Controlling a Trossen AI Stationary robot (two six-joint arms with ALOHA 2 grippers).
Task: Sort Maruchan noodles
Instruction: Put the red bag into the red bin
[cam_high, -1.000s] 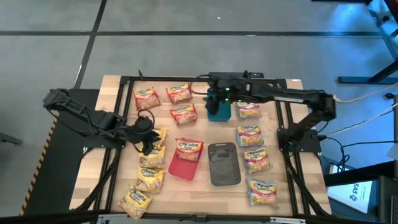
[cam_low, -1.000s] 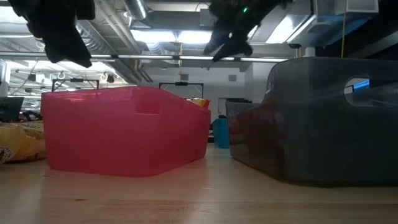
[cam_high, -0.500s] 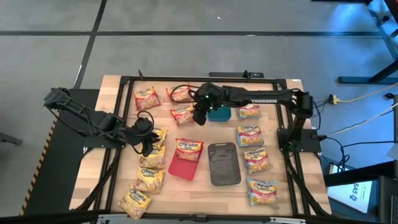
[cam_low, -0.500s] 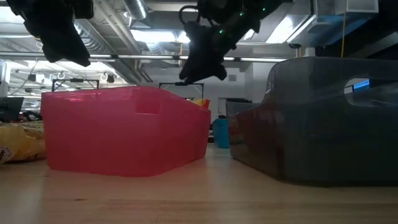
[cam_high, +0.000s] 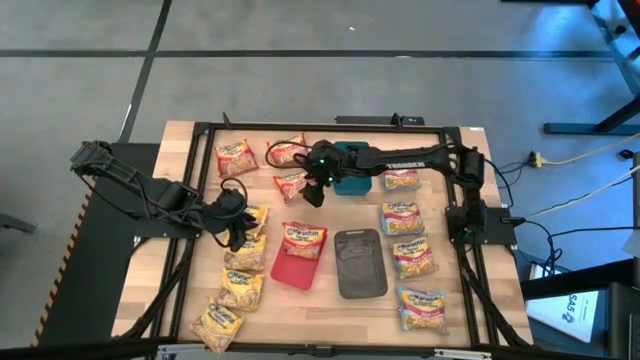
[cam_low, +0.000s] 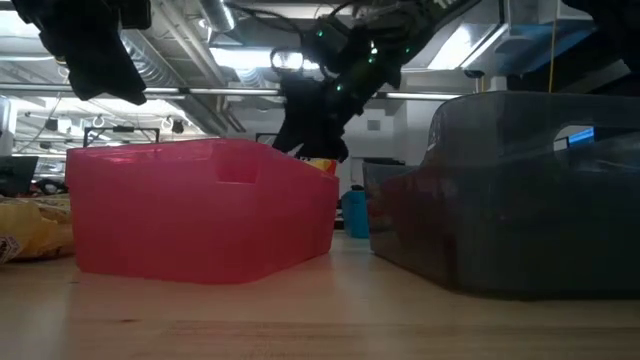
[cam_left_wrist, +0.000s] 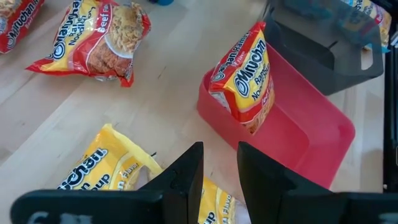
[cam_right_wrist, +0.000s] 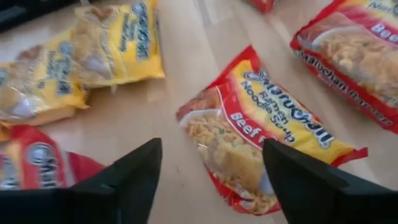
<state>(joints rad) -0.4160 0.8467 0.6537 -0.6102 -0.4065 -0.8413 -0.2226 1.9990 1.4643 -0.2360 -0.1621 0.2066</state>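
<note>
The Maruchan noodles lie in groups: red packets at the far left, yellow ones along the left, blue-and-pink ones on the right. One red packet leans upright in the red tray. My right gripper hangs open just above a red beef packet that lies flat on the table, a finger on either side of its near end. My left gripper hovers over the yellow packets, its fingers a narrow gap apart with nothing between them.
A grey tray stands right of the red tray near the table's middle. A teal tray sits under my right arm at the far middle. A dark frame runs around the table top.
My right gripper has swung from above the teal tray toward the table's left edge and has come down to just above the red beef packet, tipping further downward. No packet has moved.
</note>
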